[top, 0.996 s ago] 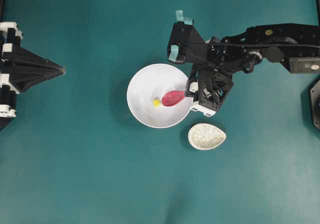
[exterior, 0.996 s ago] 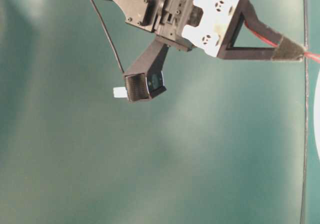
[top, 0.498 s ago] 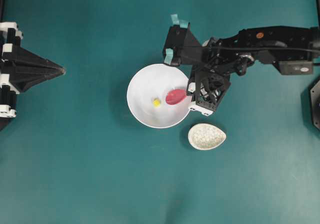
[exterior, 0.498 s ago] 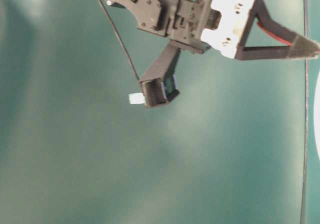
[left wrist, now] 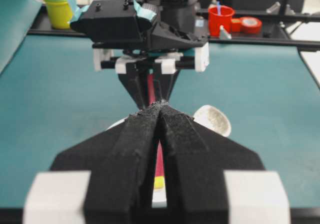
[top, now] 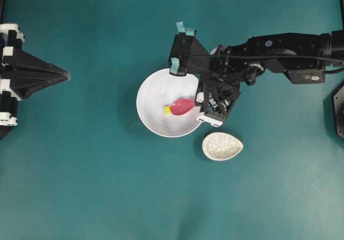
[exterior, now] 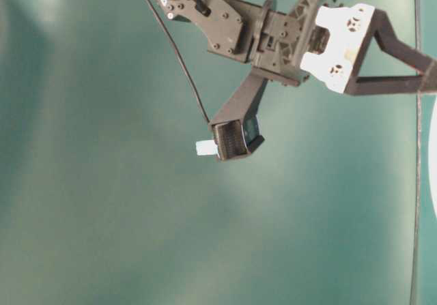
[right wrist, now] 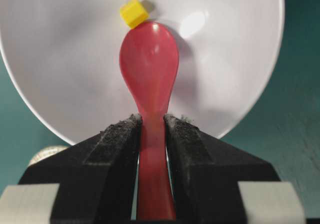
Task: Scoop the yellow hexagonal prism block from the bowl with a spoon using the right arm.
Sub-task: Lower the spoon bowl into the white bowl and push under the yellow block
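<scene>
One small bright yellow hexagonal prism block (right wrist: 133, 12) lies on the white inner floor of the bowl (top: 153, 89), left of the bowl's middle in the overhead view. Its faces are flat and sharply edged, and it is far smaller than the scoop beside it. The tip of the spoon (right wrist: 149, 63) touches the block's near side; the block is not in the scoop but just beyond its end. The spoon is glossy pink-red, with an oval scoop that catches a pale highlight and a short straight handle. The right gripper (right wrist: 151, 134) is clamped on that handle, its two black padded fingers (right wrist: 117, 144) pressing it from either side, and it reaches over the bowl's right rim. Teal tape tabs show on the right arm (top: 269, 49) above the bowl. A speckled off-white spoon rest (top: 222, 146) sits on the teal table (top: 107, 186) just below and right of the bowl, apart from it. The left gripper (left wrist: 160, 115) is at the far left, its dark fingers pressed together on nothing.
</scene>
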`<act>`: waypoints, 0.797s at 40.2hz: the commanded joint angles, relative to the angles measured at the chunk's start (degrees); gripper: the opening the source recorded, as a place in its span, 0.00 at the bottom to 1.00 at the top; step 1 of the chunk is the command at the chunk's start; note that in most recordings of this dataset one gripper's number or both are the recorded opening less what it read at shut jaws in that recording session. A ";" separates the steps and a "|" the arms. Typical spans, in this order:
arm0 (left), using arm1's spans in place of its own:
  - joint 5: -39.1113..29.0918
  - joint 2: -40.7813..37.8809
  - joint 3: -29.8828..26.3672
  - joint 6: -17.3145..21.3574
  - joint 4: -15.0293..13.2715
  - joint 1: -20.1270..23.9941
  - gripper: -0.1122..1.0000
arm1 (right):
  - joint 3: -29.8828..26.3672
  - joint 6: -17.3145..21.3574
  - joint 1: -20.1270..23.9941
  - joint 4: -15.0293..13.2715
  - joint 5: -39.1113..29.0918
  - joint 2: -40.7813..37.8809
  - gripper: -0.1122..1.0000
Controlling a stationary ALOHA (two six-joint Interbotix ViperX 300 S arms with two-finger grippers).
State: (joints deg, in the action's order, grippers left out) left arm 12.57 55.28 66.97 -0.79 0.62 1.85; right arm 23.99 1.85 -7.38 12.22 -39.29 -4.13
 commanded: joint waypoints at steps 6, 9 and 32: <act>0.26 -0.26 -1.14 0.09 0.09 0.09 0.09 | -1.32 0.00 0.18 -0.09 2.99 -0.18 0.31; 0.00 -0.26 -1.14 0.09 0.09 0.09 0.09 | -1.32 0.00 0.18 -0.09 4.04 -0.44 0.31; -0.44 -0.26 -1.23 0.18 0.09 0.09 0.09 | -1.32 -0.09 0.18 -0.09 10.55 -2.02 0.31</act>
State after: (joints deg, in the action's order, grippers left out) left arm 11.87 55.20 66.97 -0.70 0.53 1.85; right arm 23.91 1.67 -7.29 12.22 -30.23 -6.94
